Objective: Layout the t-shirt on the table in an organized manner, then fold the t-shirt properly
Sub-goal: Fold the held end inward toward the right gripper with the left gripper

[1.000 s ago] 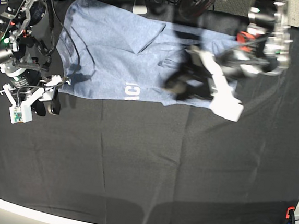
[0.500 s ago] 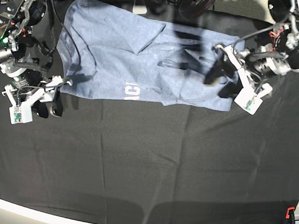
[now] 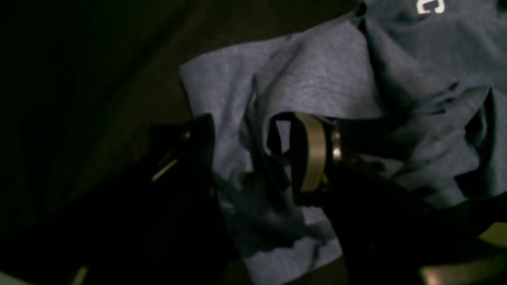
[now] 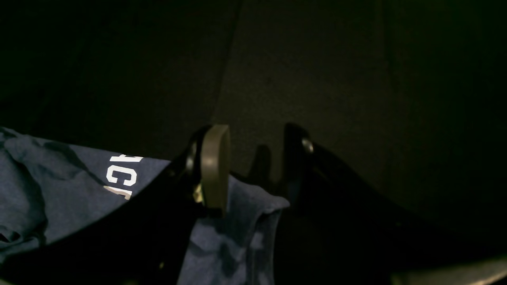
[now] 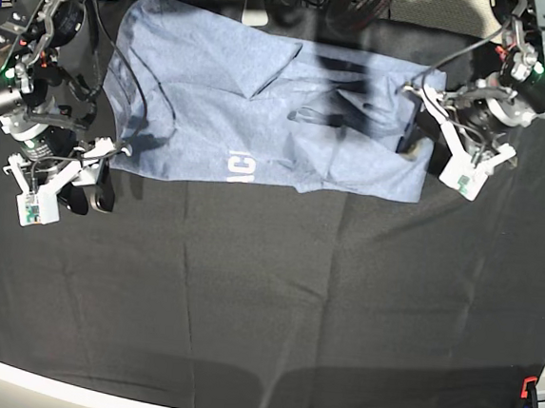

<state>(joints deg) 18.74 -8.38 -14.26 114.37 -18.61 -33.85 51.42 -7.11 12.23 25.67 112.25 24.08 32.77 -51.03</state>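
The near half of the surface (image 5: 273, 309) lies bare black cloth, and everything that matters sits beyond it, around the t-shirt (image 5: 224, 104), which lies spread across the far part with a strip of white lettering at its near hem and several creases and a folded-over flap across its middle. The risk, judged from here, is that both arms work only the extreme corners of the shirt: a shallow bite on a single layer could slip out under tension, and an uneven pull from one side could drag the whole shirt sideways or deepen the wrinkles at its middle rather than flatten them; the far hem also sits near the surface's far edge, so a pull away could slide it off. At the shirt's near corner on the side away from the lettering's start, the left claw (image 3: 245, 158) stands spread, its fingers straddling the cloth at that corner, the tan pad resting over fabric but nothing pinched between them. At the opposite end of the shirt, by its near corner, the right claw (image 4: 253, 166) is likewise spread, one pad over the hem edge just beside the lettering, the other over bare black cloth, gripping nothing.
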